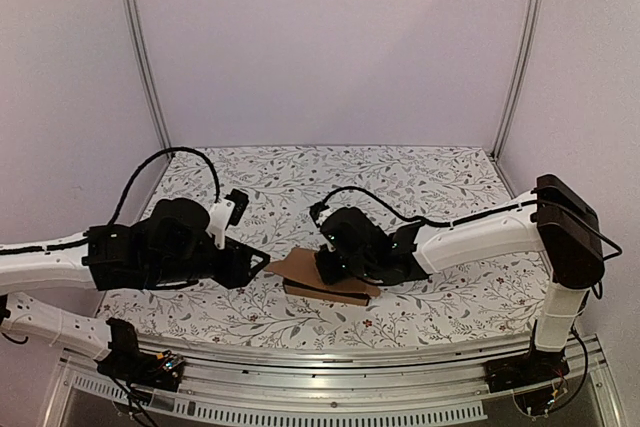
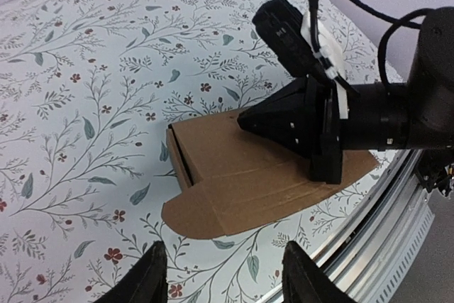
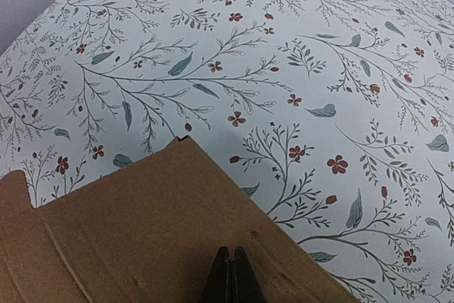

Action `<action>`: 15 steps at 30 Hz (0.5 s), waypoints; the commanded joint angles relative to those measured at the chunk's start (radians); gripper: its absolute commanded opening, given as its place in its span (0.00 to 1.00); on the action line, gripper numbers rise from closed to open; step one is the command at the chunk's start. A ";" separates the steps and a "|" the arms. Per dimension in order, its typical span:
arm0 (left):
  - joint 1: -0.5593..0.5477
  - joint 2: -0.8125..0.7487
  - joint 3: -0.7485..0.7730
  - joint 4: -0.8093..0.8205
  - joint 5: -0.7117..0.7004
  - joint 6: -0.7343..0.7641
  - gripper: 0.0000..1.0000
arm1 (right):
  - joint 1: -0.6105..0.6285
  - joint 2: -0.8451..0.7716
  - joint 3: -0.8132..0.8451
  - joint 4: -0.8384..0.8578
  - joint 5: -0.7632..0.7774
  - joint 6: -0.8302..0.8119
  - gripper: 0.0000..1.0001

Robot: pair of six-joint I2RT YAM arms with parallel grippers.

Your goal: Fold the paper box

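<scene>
The paper box (image 1: 303, 267) is a brown cardboard carton lying low on the flowered table, with a rounded flap (image 2: 188, 214) spread flat toward my left arm. My right gripper (image 1: 333, 269) is shut, and its closed tips (image 3: 231, 274) rest on the box's top panel (image 3: 142, 225). In the left wrist view the right gripper (image 2: 284, 122) lies across the box (image 2: 241, 175). My left gripper (image 2: 223, 253) is open just short of the rounded flap, with only tablecloth between its fingers (image 2: 152, 271). In the top view the left gripper (image 1: 260, 265) sits at the box's left end.
A flowered cloth (image 1: 420, 177) covers the table. An aluminium rail (image 2: 397, 225) runs along the near edge, close to the box. Black cables (image 1: 190, 157) loop above both arms. Upright frame posts (image 1: 140, 47) stand at the back corners.
</scene>
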 commanded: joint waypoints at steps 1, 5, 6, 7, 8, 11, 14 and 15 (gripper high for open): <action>0.118 0.082 0.068 0.051 0.232 0.059 0.51 | 0.007 0.003 0.000 -0.084 0.021 -0.041 0.00; 0.197 0.193 0.137 0.066 0.331 0.084 0.42 | 0.008 -0.005 0.001 -0.086 0.004 -0.058 0.00; 0.210 0.216 0.148 0.073 0.352 0.086 0.41 | 0.008 -0.007 0.000 -0.090 0.005 -0.061 0.00; 0.220 0.239 0.157 0.080 0.369 0.090 0.40 | 0.007 -0.010 -0.001 -0.092 0.007 -0.062 0.00; 0.227 0.261 0.166 0.086 0.379 0.093 0.40 | 0.008 -0.011 -0.002 -0.094 0.008 -0.063 0.00; 0.245 0.321 0.176 0.110 0.412 0.095 0.38 | 0.009 -0.020 -0.005 -0.096 0.012 -0.063 0.00; 0.261 0.376 0.177 0.132 0.436 0.091 0.36 | 0.008 -0.026 -0.011 -0.096 0.012 -0.062 0.00; 0.266 0.393 0.174 0.139 0.439 0.091 0.35 | 0.007 -0.029 -0.012 -0.096 0.012 -0.062 0.00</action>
